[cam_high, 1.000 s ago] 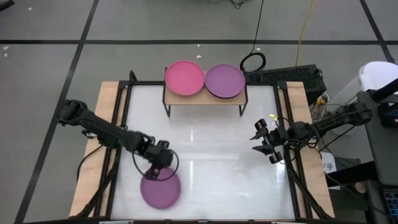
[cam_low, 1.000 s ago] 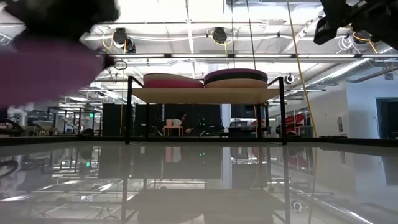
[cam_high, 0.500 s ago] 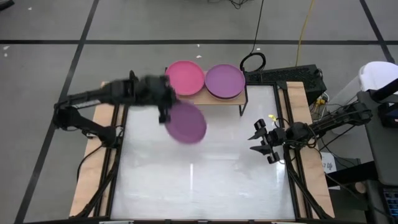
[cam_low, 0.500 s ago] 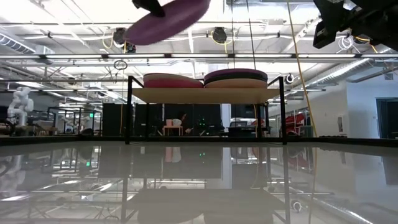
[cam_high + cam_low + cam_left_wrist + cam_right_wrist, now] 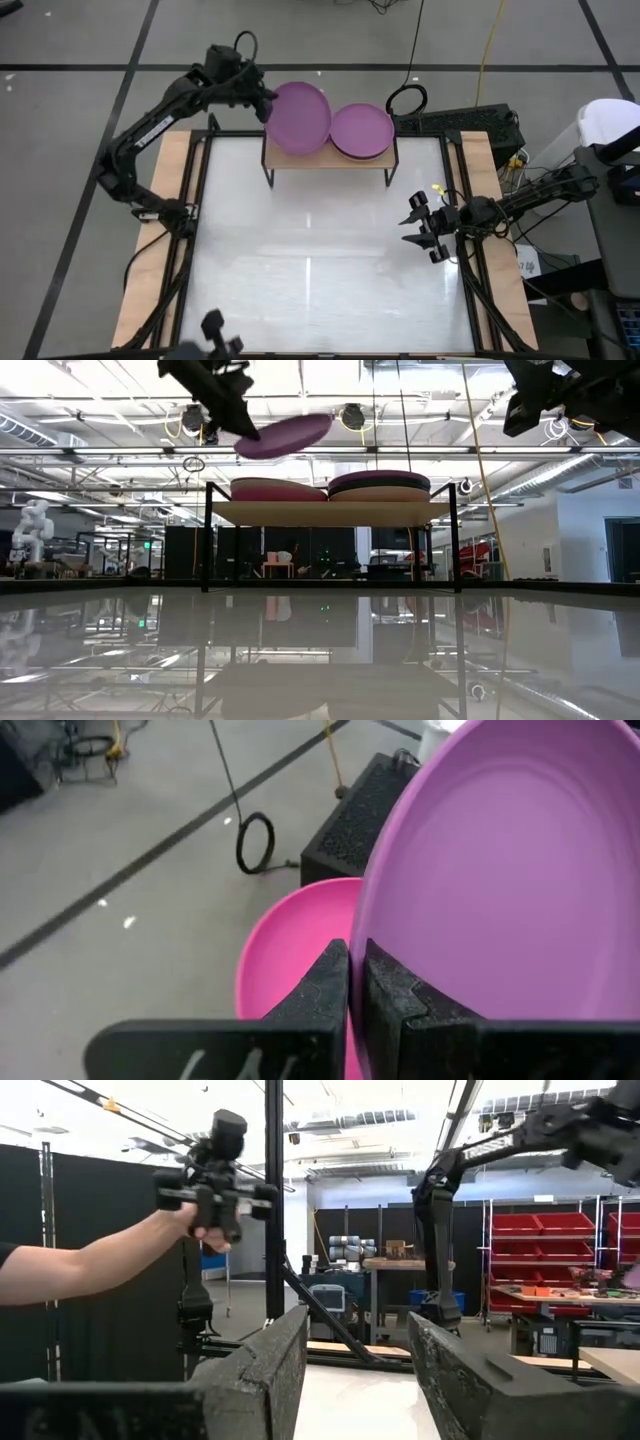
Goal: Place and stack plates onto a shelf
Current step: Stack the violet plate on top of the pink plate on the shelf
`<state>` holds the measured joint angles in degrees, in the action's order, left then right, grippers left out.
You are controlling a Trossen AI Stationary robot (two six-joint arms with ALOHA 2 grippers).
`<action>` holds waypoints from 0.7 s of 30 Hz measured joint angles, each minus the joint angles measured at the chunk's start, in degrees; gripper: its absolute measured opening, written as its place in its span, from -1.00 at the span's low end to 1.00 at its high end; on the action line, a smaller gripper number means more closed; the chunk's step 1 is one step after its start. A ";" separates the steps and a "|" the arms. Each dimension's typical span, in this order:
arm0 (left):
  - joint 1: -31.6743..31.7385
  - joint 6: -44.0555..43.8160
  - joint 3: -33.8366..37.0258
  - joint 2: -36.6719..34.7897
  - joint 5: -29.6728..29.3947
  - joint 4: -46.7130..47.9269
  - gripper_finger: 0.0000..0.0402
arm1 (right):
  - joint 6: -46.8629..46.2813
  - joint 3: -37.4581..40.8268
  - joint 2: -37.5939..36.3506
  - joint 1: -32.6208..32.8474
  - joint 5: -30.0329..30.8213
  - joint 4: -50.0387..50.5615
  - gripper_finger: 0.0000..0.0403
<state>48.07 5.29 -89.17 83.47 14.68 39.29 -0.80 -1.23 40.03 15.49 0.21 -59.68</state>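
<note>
My left gripper [image 5: 263, 101] is shut on a purple plate [image 5: 298, 117] and keeps it in the air over the left half of the shelf [image 5: 330, 162], above the magenta pink plate [image 5: 290, 955] lying there. In the low view the purple plate [image 5: 285, 435] hangs well above the pink stack [image 5: 278, 490]. On the shelf's right half lies another stack with a purple plate [image 5: 361, 130] on top. My right gripper [image 5: 425, 226] waits open and empty over the table's right edge. My left gripper pinches the purple plate's rim [image 5: 362, 925] between its two fingers [image 5: 325, 985], on the plate's left edge. The fingers come slanting down from the table's far left. The plate is lifted clear and tilted, with its free edge [image 5: 325, 422] higher than the held one.
The white table top [image 5: 320, 260] lies bare between the shelf and the near edge. A dark object [image 5: 215, 326] sits at the near edge. In the right wrist view a person's arm [image 5: 90, 1270] holds a hand-held device beyond the table. Cables lie on the floor behind the shelf.
My left gripper has carried the purple plate from low over the table's near left part, up and toward the far edge, to a place above the shelf's left half. The plate has gone from lying almost flat to tilted in the air.
</note>
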 joint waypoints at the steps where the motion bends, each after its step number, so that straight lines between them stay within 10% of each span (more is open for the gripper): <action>1: 0.87 -0.30 0.00 0.93 0.58 -0.52 -0.95 | 0.00 0.00 0.00 0.00 0.02 0.00 -0.23; 14: 5.38 -1.23 0.02 9.17 0.52 -0.01 -0.92 | 0.02 0.02 0.01 0.00 0.02 0.02 -0.23; 21: 5.17 -0.49 0.02 9.08 0.29 0.42 -0.48 | -0.13 0.02 0.00 0.00 0.02 0.09 -0.23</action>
<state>53.23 4.80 -89.14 92.55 14.97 39.71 -0.93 -1.21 40.03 15.49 0.23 -59.59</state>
